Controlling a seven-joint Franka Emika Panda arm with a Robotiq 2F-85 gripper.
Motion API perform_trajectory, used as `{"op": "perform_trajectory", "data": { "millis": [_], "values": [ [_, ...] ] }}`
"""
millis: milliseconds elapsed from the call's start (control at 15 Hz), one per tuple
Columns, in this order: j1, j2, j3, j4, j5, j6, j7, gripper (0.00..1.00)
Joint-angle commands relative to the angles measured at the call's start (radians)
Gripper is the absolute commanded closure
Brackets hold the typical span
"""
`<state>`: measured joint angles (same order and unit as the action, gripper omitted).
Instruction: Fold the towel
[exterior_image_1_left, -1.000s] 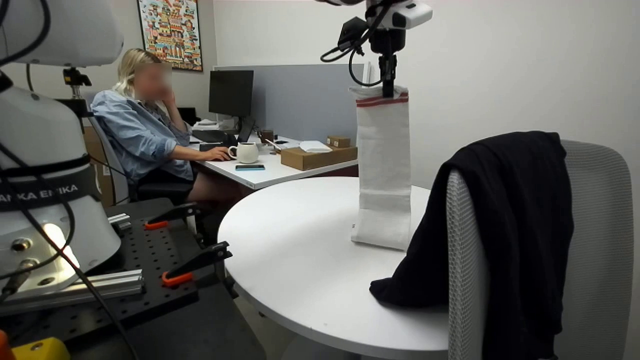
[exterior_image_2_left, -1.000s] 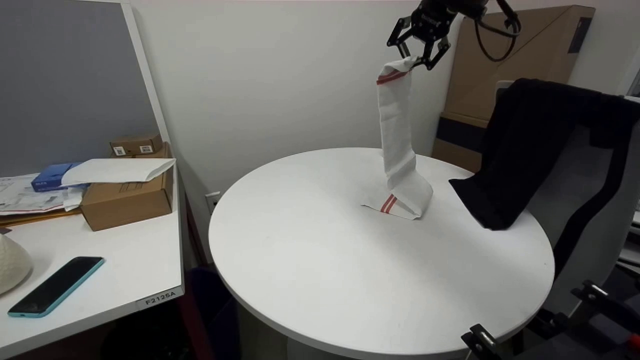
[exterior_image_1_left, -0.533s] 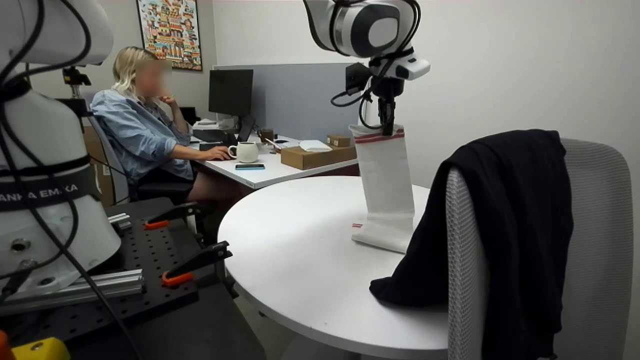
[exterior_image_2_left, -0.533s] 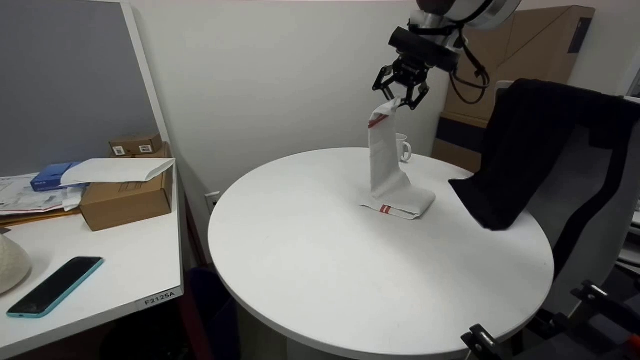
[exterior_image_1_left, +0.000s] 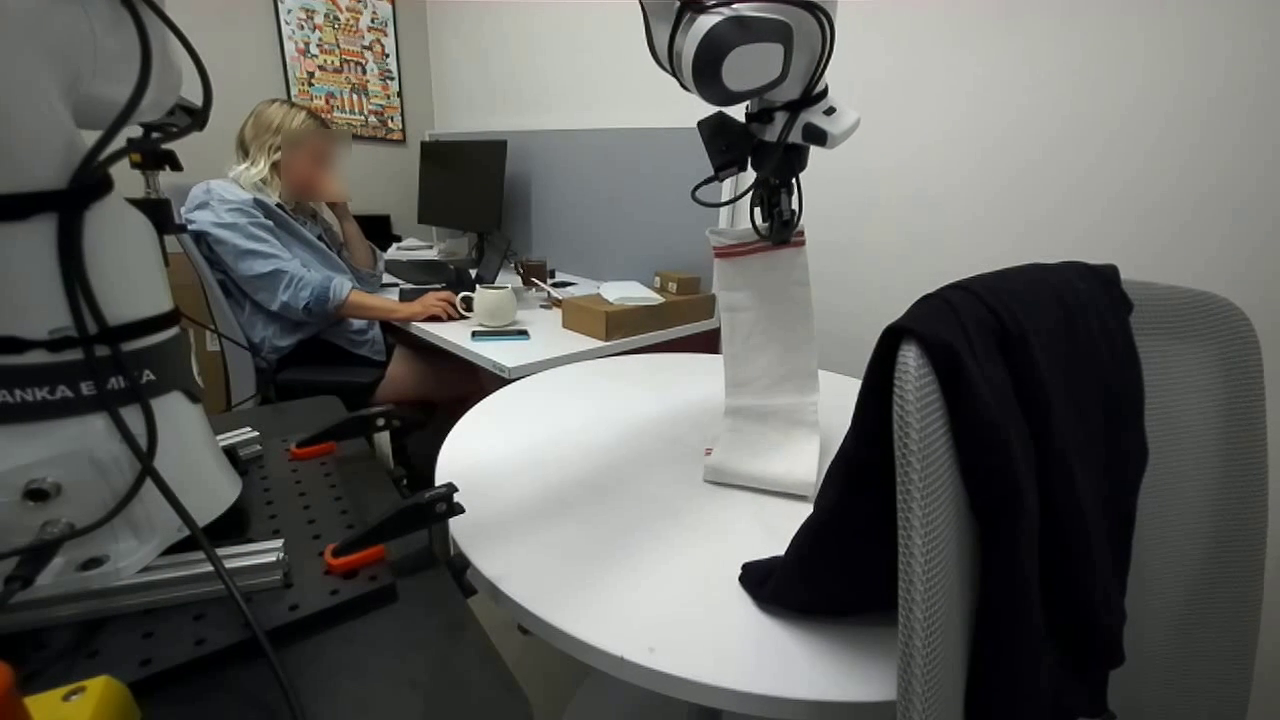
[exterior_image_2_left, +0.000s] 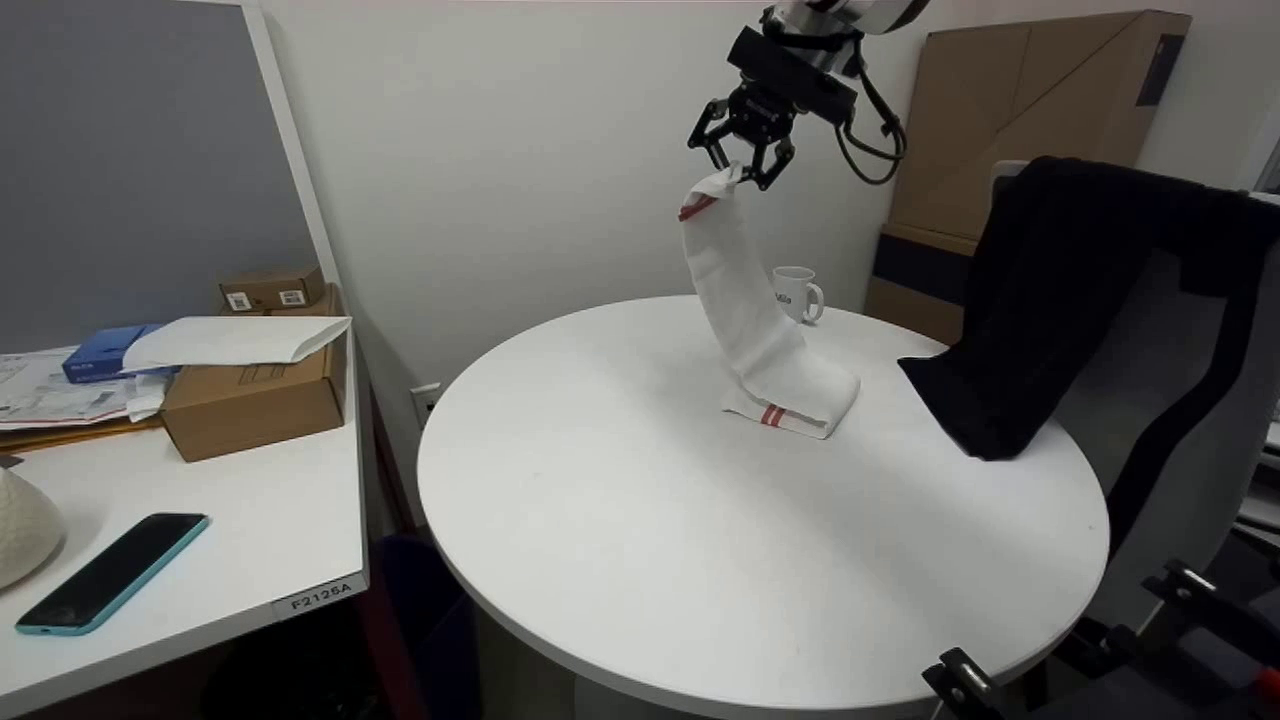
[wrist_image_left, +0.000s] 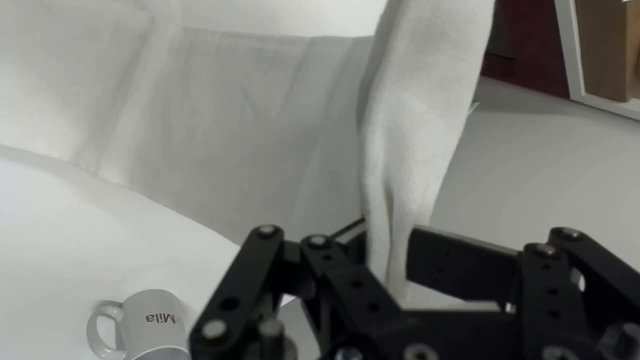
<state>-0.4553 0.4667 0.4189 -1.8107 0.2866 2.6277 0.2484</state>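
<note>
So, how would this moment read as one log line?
tool: gripping towel; towel: top held up, lower part on table; mug: upright on table; folding: unfinished

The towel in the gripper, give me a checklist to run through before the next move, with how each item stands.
Gripper shut on the towel: ok, it pinches the upper end.
Lower end resting on the round table: ok.
Gap between towel and black garment: ok, visible in an exterior view.
Gap between towel and mug: ok, they show apart in the wrist view.
Fold laid flat: not ok, the upper end is held above the table.
Layers underneath smooth: cannot tell, the cloth above hides them.
</note>
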Motion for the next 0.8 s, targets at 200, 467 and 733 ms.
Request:
{"op": "perform_trajectory", "data": {
  "millis": [200, 467, 733],
  "values": [
    [0.168, 0.034, -0.219, 0.076, 0.111, -0.188, -0.186, 1.0],
    [0.215, 0.058, -0.272, 0.084, 0.097, -0.281, -0.244, 1.0],
    [0.244, 0.059, -0.309, 0.07, 0.082, -0.33, -0.282, 1.0]
  ]
}}
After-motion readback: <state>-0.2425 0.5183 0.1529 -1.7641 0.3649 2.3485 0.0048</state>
